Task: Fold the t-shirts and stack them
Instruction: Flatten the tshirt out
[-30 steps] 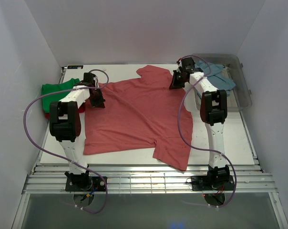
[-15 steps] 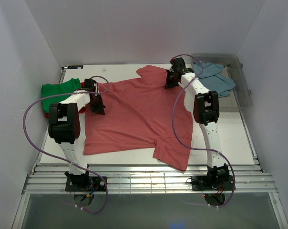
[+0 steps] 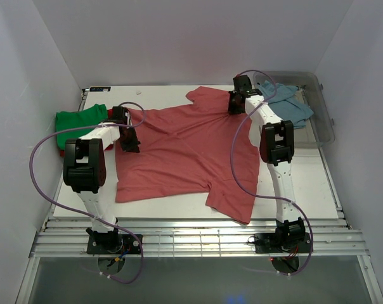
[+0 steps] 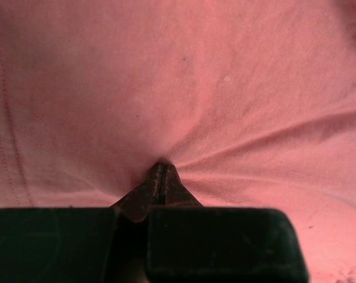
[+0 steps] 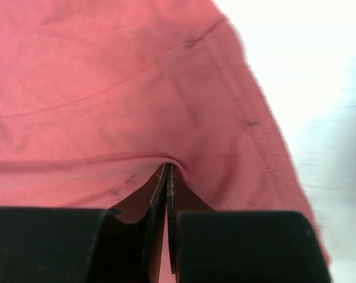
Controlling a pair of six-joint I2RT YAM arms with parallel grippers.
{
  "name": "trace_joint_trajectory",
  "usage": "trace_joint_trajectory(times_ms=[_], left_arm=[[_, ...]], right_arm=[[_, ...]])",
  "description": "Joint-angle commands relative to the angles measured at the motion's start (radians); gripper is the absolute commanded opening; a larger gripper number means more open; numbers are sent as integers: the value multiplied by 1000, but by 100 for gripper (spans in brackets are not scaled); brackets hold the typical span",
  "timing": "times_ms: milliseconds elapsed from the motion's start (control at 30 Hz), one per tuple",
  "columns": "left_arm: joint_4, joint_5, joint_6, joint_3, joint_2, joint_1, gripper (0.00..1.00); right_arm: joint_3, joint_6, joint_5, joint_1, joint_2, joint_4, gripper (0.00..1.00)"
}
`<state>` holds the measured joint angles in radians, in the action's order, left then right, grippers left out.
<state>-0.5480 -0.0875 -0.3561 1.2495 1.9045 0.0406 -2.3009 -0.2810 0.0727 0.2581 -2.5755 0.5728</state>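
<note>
A salmon-pink t-shirt [image 3: 185,149] lies spread over the white table [image 3: 302,180], one sleeve hanging past the near edge. My left gripper [image 3: 130,145] is shut on a pinch of its cloth at the left side. In the left wrist view, creases run into the closed fingertips [image 4: 160,172]. At the shirt's far right shoulder, my right gripper [image 3: 236,106] is shut on another pinch of fabric [image 5: 168,168] beside the stitched hem. A bright green t-shirt [image 3: 79,120] lies folded at the far left on a red one [image 3: 63,152]. A light blue t-shirt [image 3: 285,101] lies in the bin.
A clear plastic bin [image 3: 318,120] stands at the back right corner, by the right arm. White walls close in the left, back and right sides. Purple cables loop from both arms over the table's near part.
The salmon-pink shirt has shifted slightly to the right on the table. My right gripper swung left and back again; my left gripper moved a little nearer. Both stayed shut on the cloth.
</note>
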Motion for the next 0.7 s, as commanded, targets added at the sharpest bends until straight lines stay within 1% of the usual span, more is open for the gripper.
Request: trace_joint_trajectory(times_ms=[0, 167, 267, 300, 333, 367, 400, 467, 500, 600, 667], left_arm=[[-47, 68, 13, -41, 5, -4, 0], [-50, 48, 11, -42, -7, -4, 0], [-29, 6, 9, -33, -28, -1, 0], [-21, -3, 9, -29, -41, 7, 0], [-3, -9, 12, -22, -71, 11, 0], [3, -11, 14, -1, -87, 19, 0], [11, -11, 16, 13, -99, 34, 0], [13, -5, 14, 59, -134, 48, 0], [19, -6, 11, 71, -146, 60, 0], [55, -12, -1, 88, -194, 82, 0], [85, -24, -3, 79, -212, 91, 0]], right_arm=[[38, 26, 151, -68, -45, 136, 8], [60, 13, 138, -71, -29, 136, 8], [80, 9, 76, -71, -3, 102, 8], [122, 17, 35, -69, 15, 81, 8], [153, 22, 26, -66, 62, 55, 8], [190, 35, 21, -57, 98, -6, 8], [271, 46, 24, -51, 168, -40, 8], [349, 74, 29, -31, 240, -121, 8], [409, 83, 39, -26, 303, -134, 8], [489, 105, 62, 0, 409, -157, 8], [558, 108, 78, 21, 451, -156, 8]])
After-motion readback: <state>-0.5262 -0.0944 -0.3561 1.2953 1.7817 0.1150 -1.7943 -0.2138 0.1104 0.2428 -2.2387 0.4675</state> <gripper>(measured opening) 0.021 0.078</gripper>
